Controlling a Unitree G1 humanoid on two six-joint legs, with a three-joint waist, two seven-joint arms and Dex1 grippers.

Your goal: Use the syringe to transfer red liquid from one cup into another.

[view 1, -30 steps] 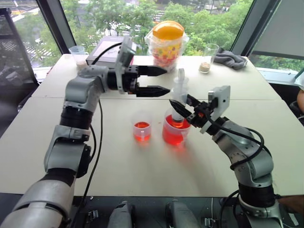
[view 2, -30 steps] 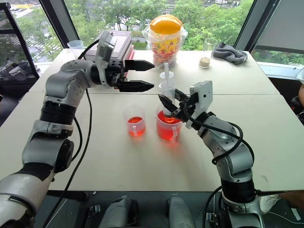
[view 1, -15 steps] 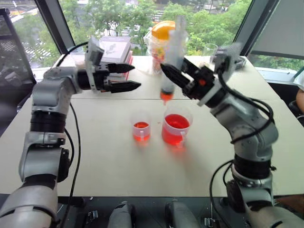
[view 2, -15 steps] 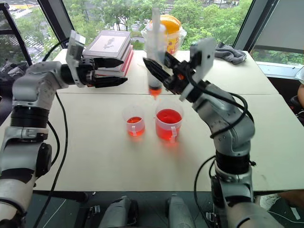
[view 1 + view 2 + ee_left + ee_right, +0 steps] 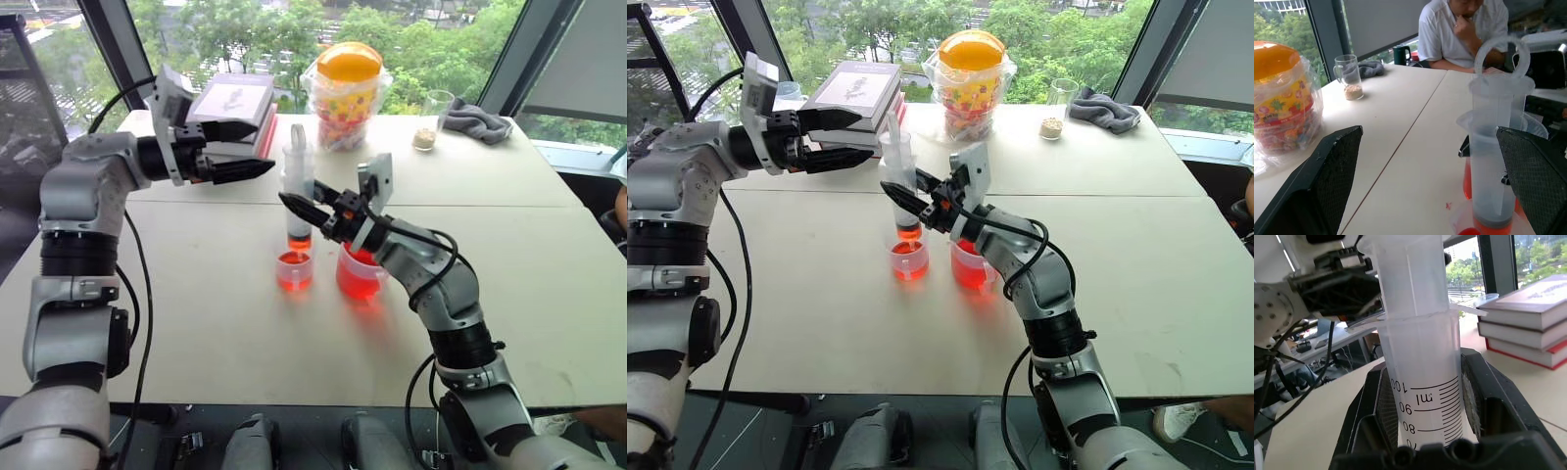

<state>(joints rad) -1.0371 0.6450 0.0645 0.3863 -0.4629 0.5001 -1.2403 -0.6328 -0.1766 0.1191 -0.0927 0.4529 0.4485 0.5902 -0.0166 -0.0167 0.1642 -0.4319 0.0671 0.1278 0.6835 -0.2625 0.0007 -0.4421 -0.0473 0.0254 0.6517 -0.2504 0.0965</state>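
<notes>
The syringe (image 5: pixel 297 186) stands upright with my right gripper (image 5: pixel 302 207) shut on its barrel, seen close up in the right wrist view as the syringe (image 5: pixel 1420 357) between the fingers (image 5: pixel 1475 401). Red liquid (image 5: pixel 298 239) fills its lowest part. Its tip hangs just over the mouth of the small cup (image 5: pixel 294 272), which holds red liquid. The wide handled beaker (image 5: pixel 359 275) of red liquid stands right beside it, partly behind my right arm. My left gripper (image 5: pixel 243 149) is open, up and to the left of the syringe, and points toward it.
A stack of books (image 5: pixel 237 101), a candy jar with an orange lid (image 5: pixel 345 83), a glass with beige grains (image 5: pixel 428 121) and a grey cloth (image 5: pixel 475 121) line the table's far side. A person (image 5: pixel 1464 29) sits beyond the table.
My right gripper lifted the syringe out of the beaker, then carried it left and down over the small cup. My left gripper drew away to the left and stayed open.
</notes>
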